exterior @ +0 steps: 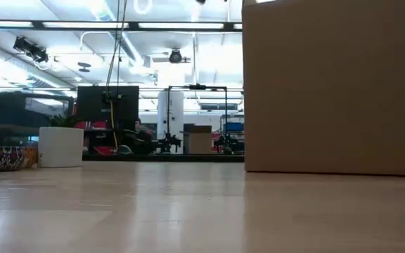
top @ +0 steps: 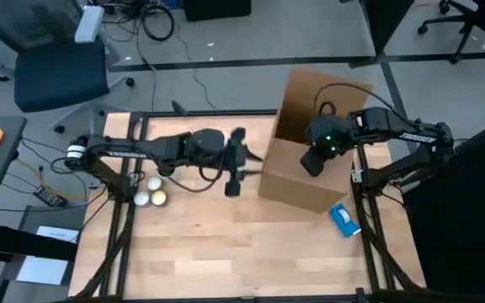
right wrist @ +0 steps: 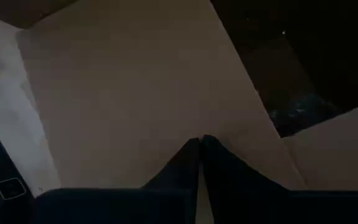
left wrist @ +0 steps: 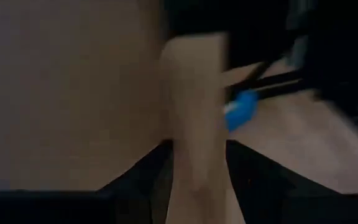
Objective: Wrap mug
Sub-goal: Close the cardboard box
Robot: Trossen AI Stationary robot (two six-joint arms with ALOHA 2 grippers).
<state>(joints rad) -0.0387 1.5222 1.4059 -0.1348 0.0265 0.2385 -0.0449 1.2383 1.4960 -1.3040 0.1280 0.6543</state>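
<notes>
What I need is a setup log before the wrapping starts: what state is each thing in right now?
cardboard box: upright on the table, top flaps open.
left gripper: open, empty, beside the box.
right gripper: shut, at the box's open top.
white mug: upright, unwrapped, not held.
blue object: lying on the table beside the box.

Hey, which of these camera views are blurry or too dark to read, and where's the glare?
Left wrist view: smeared with blur, the cardboard box and a blue object soft-edged. Right wrist view: very dim, the right claw nearly black against a cardboard flap. Low view: ceiling lights glare, the white pot crisp, the near tabletop soft. High view: evenly lit, only faint shadows.
</notes>
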